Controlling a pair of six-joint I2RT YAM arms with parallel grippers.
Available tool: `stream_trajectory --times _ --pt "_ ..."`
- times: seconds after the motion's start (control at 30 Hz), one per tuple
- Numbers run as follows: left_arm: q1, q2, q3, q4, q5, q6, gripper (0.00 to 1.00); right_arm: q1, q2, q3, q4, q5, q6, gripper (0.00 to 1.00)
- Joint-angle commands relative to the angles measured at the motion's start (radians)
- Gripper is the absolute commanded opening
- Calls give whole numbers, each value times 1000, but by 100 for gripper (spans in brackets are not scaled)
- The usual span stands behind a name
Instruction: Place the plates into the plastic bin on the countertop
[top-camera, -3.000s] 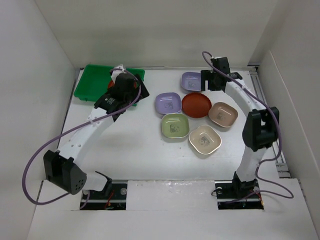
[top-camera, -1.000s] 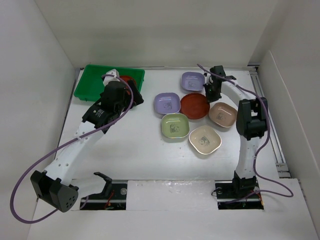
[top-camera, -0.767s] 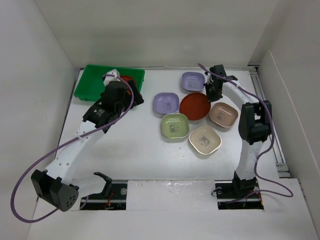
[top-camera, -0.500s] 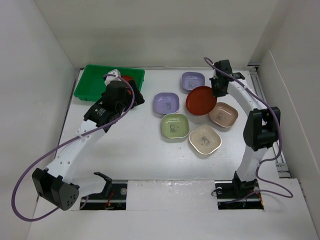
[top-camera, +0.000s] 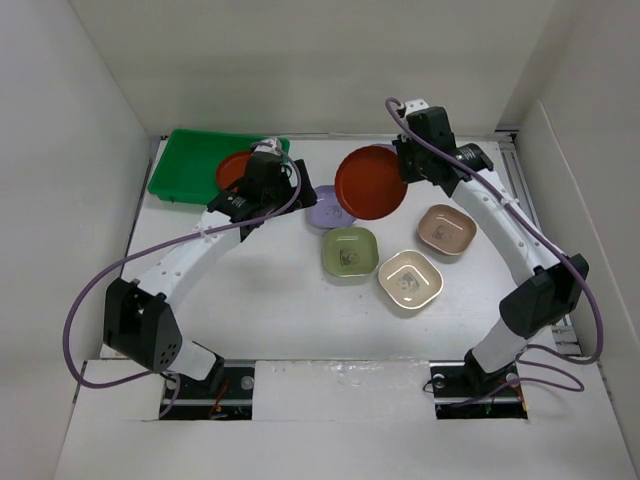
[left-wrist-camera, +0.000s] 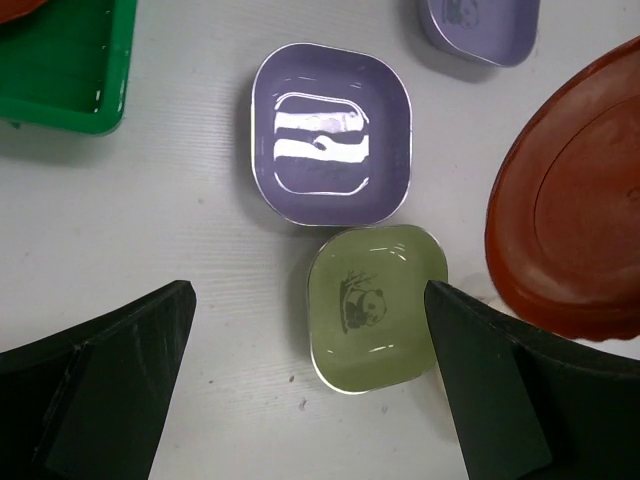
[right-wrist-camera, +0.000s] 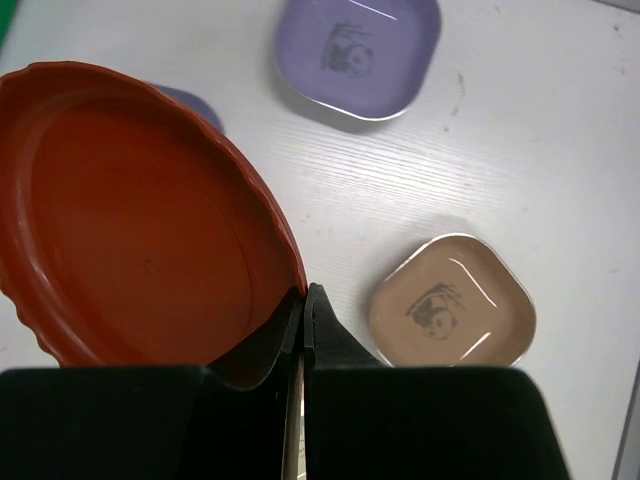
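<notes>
My right gripper (right-wrist-camera: 303, 295) is shut on the rim of a round red plate (right-wrist-camera: 140, 220), holding it tilted in the air (top-camera: 370, 182) above the countertop (top-camera: 280, 290). My left gripper (left-wrist-camera: 308, 300) hangs open and empty high over a lavender plate (left-wrist-camera: 330, 150) and a pale green plate (left-wrist-camera: 375, 305). A second red plate (top-camera: 233, 170) lies in the green plastic bin (top-camera: 185, 165) at the back left. A second lavender plate (right-wrist-camera: 358, 45), a tan-pink plate (top-camera: 446, 229) and a cream plate (top-camera: 410, 279) sit on the countertop.
White walls (top-camera: 90, 150) close in the left, back and right sides. The left arm (top-camera: 180, 260) arches from the near left toward the bin's right end. The right arm (top-camera: 510, 230) runs along the right side.
The right gripper has lifted the red plate off the countertop and carried it left, tilted. The left gripper has swung right, away from the bin, staying open.
</notes>
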Motion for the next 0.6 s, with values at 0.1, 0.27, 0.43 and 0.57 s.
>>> stream_trajectory --times 0.1,0.27,0.43,0.57 --pt "-3 -6 37 142 99 40 100 53 -70 -19 50 -88 -3 0" --pt "-3 6 28 180 149 40 100 83 -79 -28 99 -149 -3 0" --pt "-3 24 17 211 181 31 100 123 -59 -16 99 -149 7 0" --pt "-3 43 7 211 172 31 83 142 -59 -7 113 -161 7 0"
